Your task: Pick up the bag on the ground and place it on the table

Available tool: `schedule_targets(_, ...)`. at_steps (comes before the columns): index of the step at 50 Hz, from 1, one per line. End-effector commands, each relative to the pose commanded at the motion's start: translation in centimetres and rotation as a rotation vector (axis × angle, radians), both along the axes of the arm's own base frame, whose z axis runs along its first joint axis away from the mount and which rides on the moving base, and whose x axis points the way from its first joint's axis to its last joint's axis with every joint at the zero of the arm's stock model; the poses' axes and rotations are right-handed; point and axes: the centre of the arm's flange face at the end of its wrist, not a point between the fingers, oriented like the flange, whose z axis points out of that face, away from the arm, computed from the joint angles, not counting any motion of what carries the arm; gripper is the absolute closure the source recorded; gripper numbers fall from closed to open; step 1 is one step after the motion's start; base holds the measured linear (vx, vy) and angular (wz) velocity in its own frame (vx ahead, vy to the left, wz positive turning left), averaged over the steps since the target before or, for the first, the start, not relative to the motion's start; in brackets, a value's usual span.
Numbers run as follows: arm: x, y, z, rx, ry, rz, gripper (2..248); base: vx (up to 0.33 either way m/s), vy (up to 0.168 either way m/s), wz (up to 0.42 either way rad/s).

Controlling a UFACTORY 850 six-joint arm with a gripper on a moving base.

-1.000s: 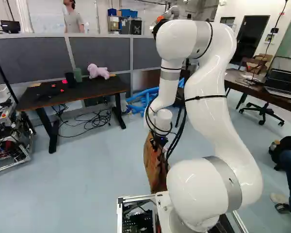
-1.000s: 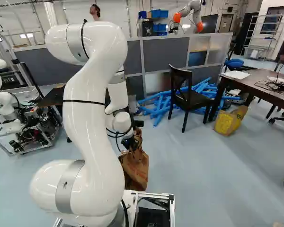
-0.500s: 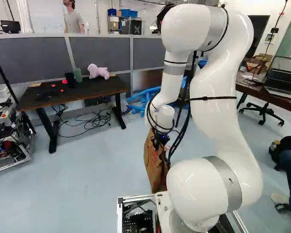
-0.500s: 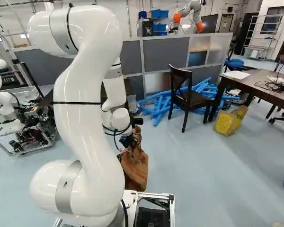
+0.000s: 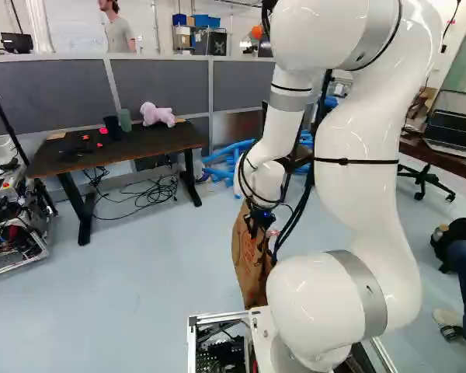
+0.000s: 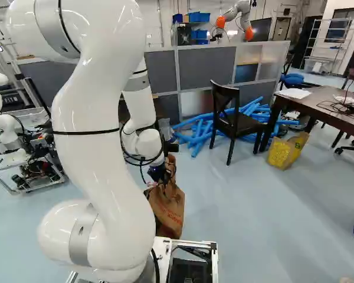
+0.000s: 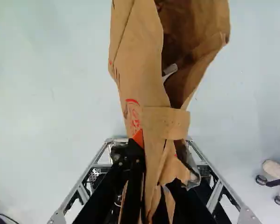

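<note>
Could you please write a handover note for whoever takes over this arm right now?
Gripper: jaws shut on the brown paper bag.
Bag: close ahead of the base; its bottom is hidden, so I cannot tell whether it touches the floor.
Done: bag gripped.
Left: place it on a table. Two show, the black-topped one and the brown one; confirm which.

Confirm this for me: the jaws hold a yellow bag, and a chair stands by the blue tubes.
Not quite: the bag in the jaws is brown, as the wrist view shows. The chair does stand by the blue tubes.
</note>
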Motion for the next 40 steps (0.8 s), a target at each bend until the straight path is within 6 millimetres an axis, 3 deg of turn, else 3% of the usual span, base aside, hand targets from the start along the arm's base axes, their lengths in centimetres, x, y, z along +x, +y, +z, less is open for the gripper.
schedule_targets(40, -0.5, -2.0, 5.6, 0.009, -0.022, -0.058, 229, 0.000, 0.000, 0.000)
